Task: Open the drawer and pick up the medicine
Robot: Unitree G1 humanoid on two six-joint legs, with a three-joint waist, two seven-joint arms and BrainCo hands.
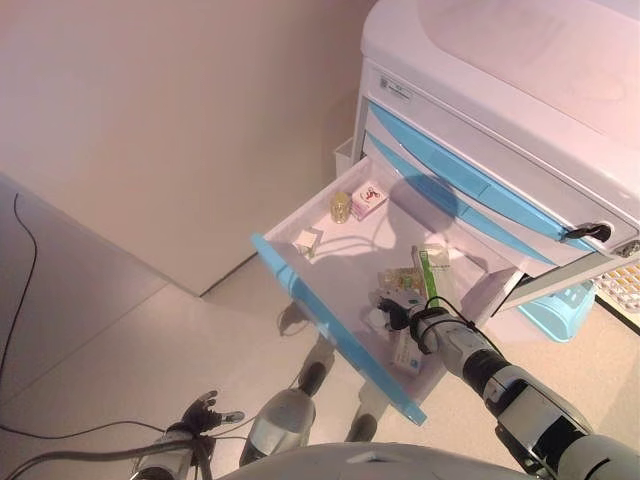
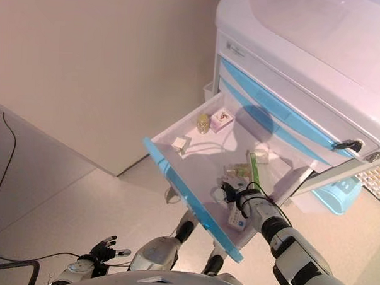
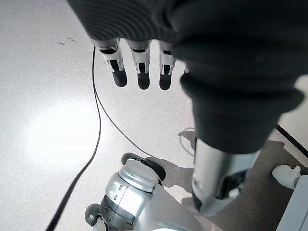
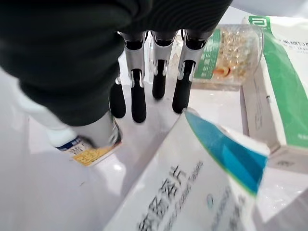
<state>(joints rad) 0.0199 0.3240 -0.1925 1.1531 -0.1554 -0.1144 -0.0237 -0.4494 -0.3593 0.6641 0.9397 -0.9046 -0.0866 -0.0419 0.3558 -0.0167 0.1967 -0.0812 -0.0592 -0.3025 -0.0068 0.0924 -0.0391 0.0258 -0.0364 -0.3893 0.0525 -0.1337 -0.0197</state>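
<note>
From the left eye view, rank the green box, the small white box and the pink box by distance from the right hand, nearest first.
Measured from the right hand, inside the open drawer:
1. Green box: just beyond the hand, on the drawer's right side.
2. Small white box: on the left side, near the blue front.
3. Pink box: at the back, by the cabinet.

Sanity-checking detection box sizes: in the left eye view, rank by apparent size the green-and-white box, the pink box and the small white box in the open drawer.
1. green-and-white box
2. pink box
3. small white box

The pink box lies further back in the drawer, so its rank over the white one is less sure.
</note>
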